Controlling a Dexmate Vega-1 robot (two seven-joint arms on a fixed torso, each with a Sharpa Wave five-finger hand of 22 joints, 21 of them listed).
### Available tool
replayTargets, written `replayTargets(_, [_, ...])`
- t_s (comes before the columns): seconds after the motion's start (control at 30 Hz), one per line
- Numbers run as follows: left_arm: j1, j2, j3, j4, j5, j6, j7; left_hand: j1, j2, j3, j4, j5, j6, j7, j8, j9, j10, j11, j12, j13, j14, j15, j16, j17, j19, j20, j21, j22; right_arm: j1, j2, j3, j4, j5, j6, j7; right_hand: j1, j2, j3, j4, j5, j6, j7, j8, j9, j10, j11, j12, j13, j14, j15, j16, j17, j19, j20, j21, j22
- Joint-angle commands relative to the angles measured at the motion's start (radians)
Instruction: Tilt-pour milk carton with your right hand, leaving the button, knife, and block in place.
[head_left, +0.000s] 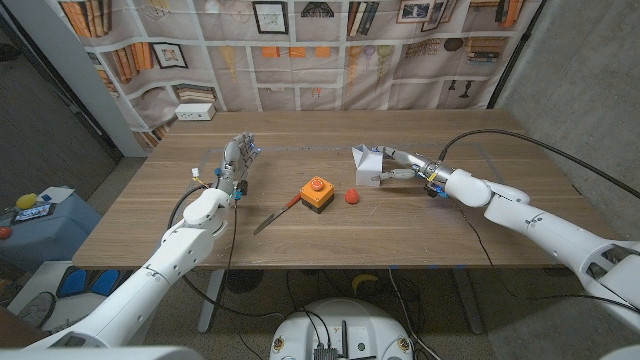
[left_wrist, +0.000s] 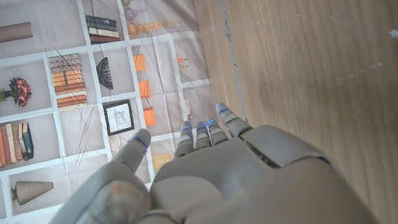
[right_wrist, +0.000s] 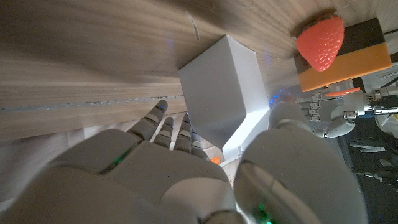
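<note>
Your right hand (head_left: 402, 166) is at the milk carton (head_left: 367, 162) at the far middle of the table (head_left: 150, 210), just right of centre. In the right wrist view the carton (right_wrist: 224, 93) sits by the fingers and thumb (right_wrist: 283, 118), though how firmly you are holding it, if at all, is hard to tell. The carton still stands upright in the head view.

To pour well, I would first make sure the hand is closed round the carton and then roll the wrist slowly, letting the top lead the way. Keep the motion over bare wood on the far side, because the red strawberry-shaped block (head_left: 352, 196) sits just in front of the carton and the orange box with the red button (head_left: 317, 190) is beside that. The knife (head_left: 277, 213) with its red handle lies a little further left. Do not sweep your forearm low over them.

The carton is small, plain white and smooth-sided with sharp edges. It probably slips easily, so squeeze evenly.

Your left hand (head_left: 236, 160) stands well apart on the left, holding nothing with fingers extended.
</note>
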Motion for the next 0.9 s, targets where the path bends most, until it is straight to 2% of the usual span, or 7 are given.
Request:
replayTargets(0.03, [-0.013,-0.005,0.009,0.008,0.001,0.005,-0.007,-0.009,0.075,0.001,0.006,0.006,0.012,0.0,0.005,0.001,0.008,0.006,0.006,0.001,0.007,0.001,0.009,0.001,0.007,0.001,0.006,0.004,0.016,0.013,-0.015,0.021,-0.028,0.006,-0.03,0.009,0.017,0.005,0.004,-0.004,0.015,0.004,0.01,0.003,0.018,-0.007,0.004,0.003,0.014,0.001,0.009,0.001,0.019,-0.003,0.007,0.005])
replayTargets(0.1, [-0.017,-0.005,0.01,0.01,0.001,0.006,-0.01,-0.009,0.074,0.001,0.006,0.006,0.015,-0.001,0.006,0.001,0.008,0.007,0.006,0.001,0.008,0.001,0.009,0.001,0.007,0.001,0.005,0.004,0.021,0.017,-0.017,0.029,-0.029,0.009,-0.033,0.016,0.022,0.008,0.005,-0.009,0.029,0.007,0.016,0.003,0.032,-0.011,0.006,0.003,0.026,-0.006,0.014,0.001,0.026,-0.005,0.008,0.005])
replayTargets(0.13, [-0.019,-0.005,0.011,0.011,0.001,0.007,-0.011,-0.009,0.074,0.001,0.006,0.006,0.015,-0.001,0.006,0.001,0.008,0.007,0.006,0.001,0.007,0.001,0.009,0.001,0.008,0.002,0.005,0.004,0.023,0.018,-0.019,0.031,-0.031,0.01,-0.034,0.02,0.023,0.009,0.005,-0.012,0.047,-0.004,0.023,0.004,0.042,-0.013,0.008,0.004,0.031,-0.011,0.016,0.001,0.029,-0.006,0.007,0.005])
replayTargets(0.4, [-0.028,-0.007,0.016,0.019,-0.002,0.013,-0.019,-0.009,0.074,0.001,0.007,0.006,0.019,-0.001,0.005,0.001,0.011,0.007,0.005,0.001,0.009,0.0,0.008,0.001,0.01,0.004,0.006,0.004,0.03,0.019,-0.024,0.033,-0.034,0.006,-0.039,0.048,0.022,0.013,0.0,-0.023,0.099,-0.033,0.051,0.007,0.1,-0.044,0.017,0.01,0.07,-0.035,0.032,0.002,0.057,-0.016,0.009,0.005])
replayTargets(0.63, [-0.032,-0.009,0.02,0.024,-0.003,0.016,-0.022,-0.009,0.073,0.001,0.008,0.006,0.022,-0.001,0.005,0.001,0.012,0.006,0.004,0.002,0.01,0.0,0.008,0.001,0.013,0.007,0.006,0.004,0.028,0.017,-0.023,0.027,-0.035,-0.003,-0.048,0.068,0.016,0.011,0.002,-0.027,0.147,-0.049,0.08,0.011,0.161,-0.076,0.027,0.015,0.11,-0.058,0.049,0.003,0.085,-0.026,0.01,0.005])
replayTargets(0.77, [-0.033,-0.011,0.021,0.026,-0.004,0.016,-0.022,-0.009,0.073,0.001,0.008,0.006,0.024,-0.001,0.005,0.002,0.012,0.006,0.004,0.002,0.011,0.0,0.008,0.001,0.014,0.008,0.006,0.004,0.027,0.018,-0.022,0.029,-0.037,-0.004,-0.061,0.076,0.017,0.009,0.005,-0.028,0.183,-0.061,0.1,0.014,0.192,-0.081,0.03,0.018,0.134,-0.073,0.061,0.006,0.104,-0.032,0.012,0.005])
replayTargets(0.9, [-0.033,-0.013,0.022,0.027,-0.004,0.016,-0.022,-0.009,0.073,0.0,0.008,0.006,0.026,-0.002,0.005,0.002,0.014,0.006,0.004,0.002,0.012,-0.001,0.007,0.001,0.015,0.009,0.006,0.004,0.025,0.018,-0.021,0.026,-0.037,-0.006,-0.065,0.083,0.022,0.01,0.006,-0.029,0.199,-0.07,0.11,0.015,0.212,-0.09,0.033,0.02,0.148,-0.086,0.068,0.007,0.11,-0.033,0.01,0.005])
